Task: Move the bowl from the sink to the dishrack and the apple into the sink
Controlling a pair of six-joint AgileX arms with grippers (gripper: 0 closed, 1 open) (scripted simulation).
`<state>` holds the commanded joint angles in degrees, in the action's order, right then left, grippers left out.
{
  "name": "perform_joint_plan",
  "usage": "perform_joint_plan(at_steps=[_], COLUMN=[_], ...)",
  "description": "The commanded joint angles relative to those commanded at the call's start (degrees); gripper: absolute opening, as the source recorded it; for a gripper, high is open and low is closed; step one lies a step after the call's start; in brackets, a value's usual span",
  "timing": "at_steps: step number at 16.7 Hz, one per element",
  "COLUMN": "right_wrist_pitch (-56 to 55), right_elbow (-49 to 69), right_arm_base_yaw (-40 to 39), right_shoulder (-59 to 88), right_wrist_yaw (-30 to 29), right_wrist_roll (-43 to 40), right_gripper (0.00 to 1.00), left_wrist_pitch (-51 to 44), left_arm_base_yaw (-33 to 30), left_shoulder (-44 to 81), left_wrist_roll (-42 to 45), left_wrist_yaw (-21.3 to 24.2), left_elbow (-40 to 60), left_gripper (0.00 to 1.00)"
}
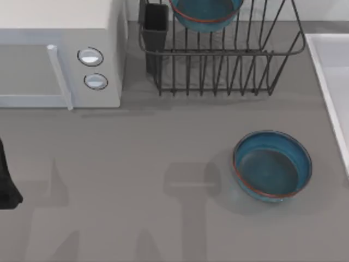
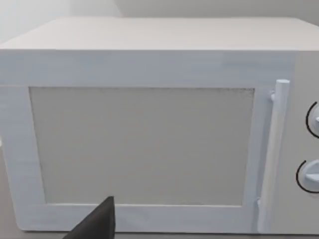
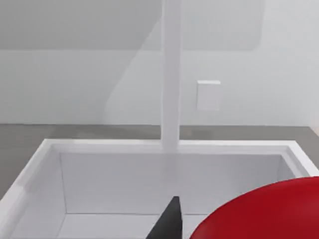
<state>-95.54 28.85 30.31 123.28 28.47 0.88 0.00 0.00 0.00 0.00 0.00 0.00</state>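
A teal-blue bowl (image 1: 206, 13) with a reddish rim rests in the black wire dishrack (image 1: 218, 71) at the back. A second identical bowl (image 1: 272, 166) sits on the grey table, just left of the sink (image 1: 323, 71) at the right edge. In the right wrist view the red apple (image 3: 264, 214) hangs close up over the white sink (image 3: 114, 146) basin, above its floor. My right gripper (image 3: 234, 229) is shut on it, with one dark fingertip (image 3: 168, 221) beside the fruit. My left arm (image 1: 6, 183) is parked at the left edge.
A white microwave (image 1: 60, 54) with two round knobs stands at the back left, and it faces the left wrist camera as the microwave (image 2: 149, 139) door. A dark utensil cup (image 1: 156, 24) is at the rack's left corner. A white faucet post (image 3: 171, 74) rises behind the basin.
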Motion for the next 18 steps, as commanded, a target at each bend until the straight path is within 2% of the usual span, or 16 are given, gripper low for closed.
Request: perform_joint_plan(at_steps=[7, 18], right_wrist_pitch=[-3.83, -3.83], right_elbow=[-0.81, -0.81], right_arm_base_yaw=[-0.06, -0.06], right_shoulder=[3.72, 3.72], right_wrist_yaw=[-0.26, -0.26], right_wrist_roll=[-0.05, -0.05], right_gripper=[0.00, 0.83], left_wrist_pitch=[0.00, 0.00], left_arm_base_yaw=[0.00, 0.00], left_shoulder=[0.00, 0.00], left_wrist_roll=[0.00, 0.00], left_wrist_yaw=[0.00, 0.00], left_elbow=[0.00, 0.00], left_gripper=[1.00, 1.00])
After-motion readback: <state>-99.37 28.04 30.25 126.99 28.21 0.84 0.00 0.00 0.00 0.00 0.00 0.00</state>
